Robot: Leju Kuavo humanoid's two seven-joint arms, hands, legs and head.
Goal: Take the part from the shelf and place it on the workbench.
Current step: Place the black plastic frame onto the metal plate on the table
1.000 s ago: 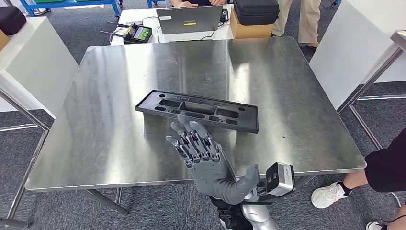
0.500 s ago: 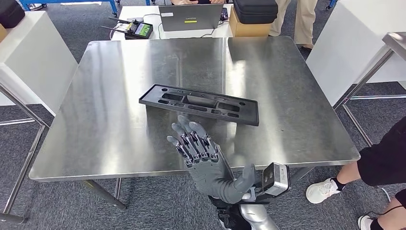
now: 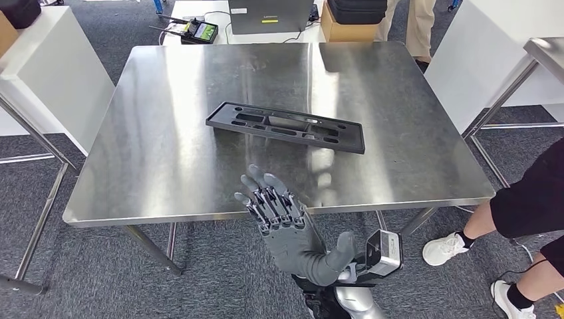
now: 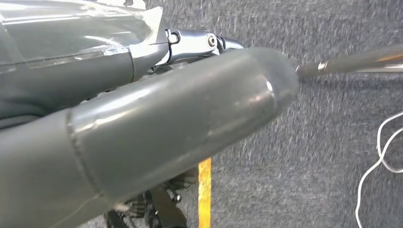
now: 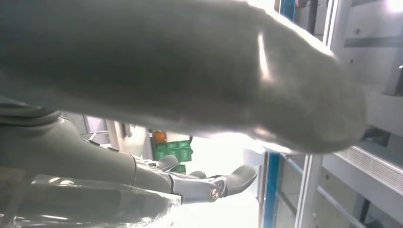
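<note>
The part [image 3: 286, 126], a long black plastic frame with several cut-outs, lies flat in the middle of the steel workbench [image 3: 166, 173]. My right hand [image 3: 286, 229] hovers at the bench's near edge, well short of the part. Its fingers are spread and point toward the part, and it holds nothing. In the right wrist view the right hand [image 5: 190, 71] shows as a thick grey thumb with spread fingers beyond it. In the left wrist view my left hand [image 4: 142, 128] hangs over grey carpet, also holding nothing.
A person [image 3: 525, 206] in dark clothes and white shoes stands close at the bench's right corner. White cabinets flank the bench on the left [image 3: 60, 73] and right [image 3: 492, 60]. Behind it, another table carries a laptop [image 3: 269, 16], a controller [image 3: 199, 30] and a black case [image 3: 352, 10].
The whole view has shifted: the camera has backed away and the bench lies farther off. My right hand, earlier beside the part's near edge, now sits at the bench's front edge. The part stays put.
</note>
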